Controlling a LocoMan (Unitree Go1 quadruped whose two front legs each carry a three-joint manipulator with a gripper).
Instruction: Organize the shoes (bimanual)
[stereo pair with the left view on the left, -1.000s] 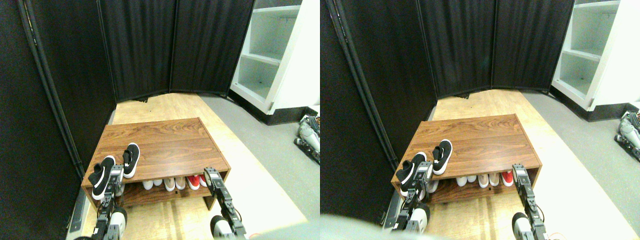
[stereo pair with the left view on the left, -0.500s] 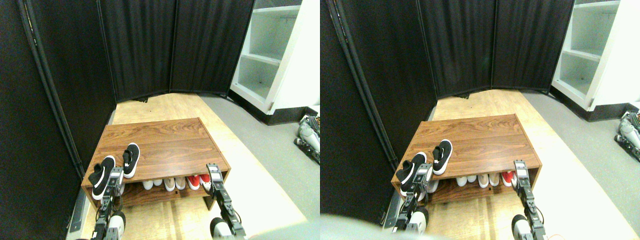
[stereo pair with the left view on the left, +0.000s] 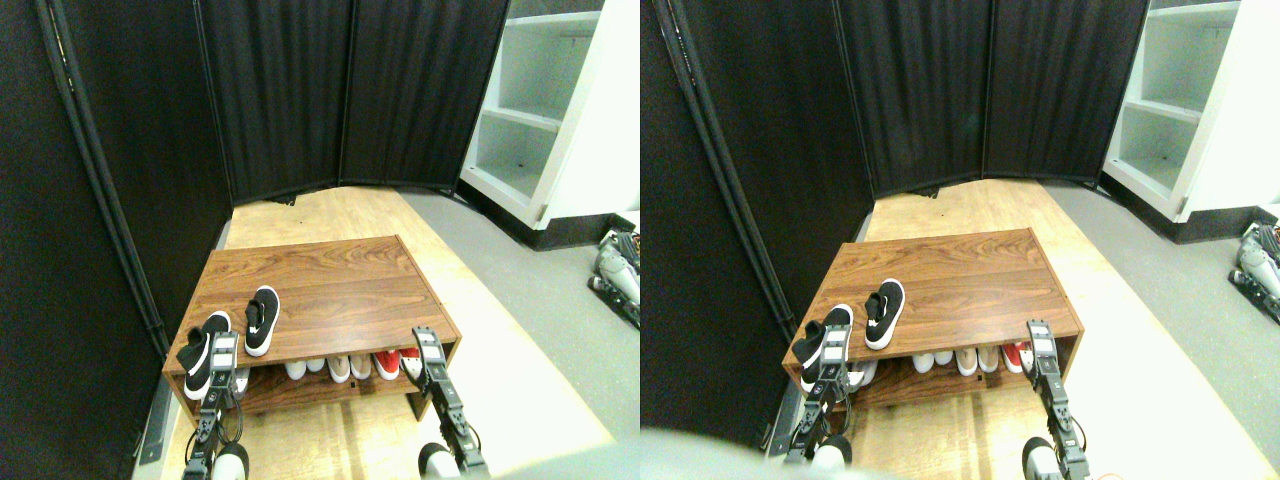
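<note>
- Resting on the front left part of the wooden shoe rack top are 2 black sneakers with white soles.
- The left black sneaker is set at the front left corner of the top, angled, with its near end overhanging the front edge.
- The right black sneaker is laid flat on the top just beside the first, toe pointing away from the camera; the 2 are close but not seen to touch.
- The left gripper is raised at the rack's front edge, directly beside the left black sneaker; contact cannot be confirmed. Whether its jaws are apart or together cannot be told at this size.
- The right gripper is raised at the front right corner of the rack, well apart from both sneakers. The stand of its jaws likewise cannot be told.
- On the lower shelf, a row of white and beige shoes is noted, with red shoes at the right end.
- A black folding screen is recorded behind the rack, and a white shelving unit to the right.
</note>
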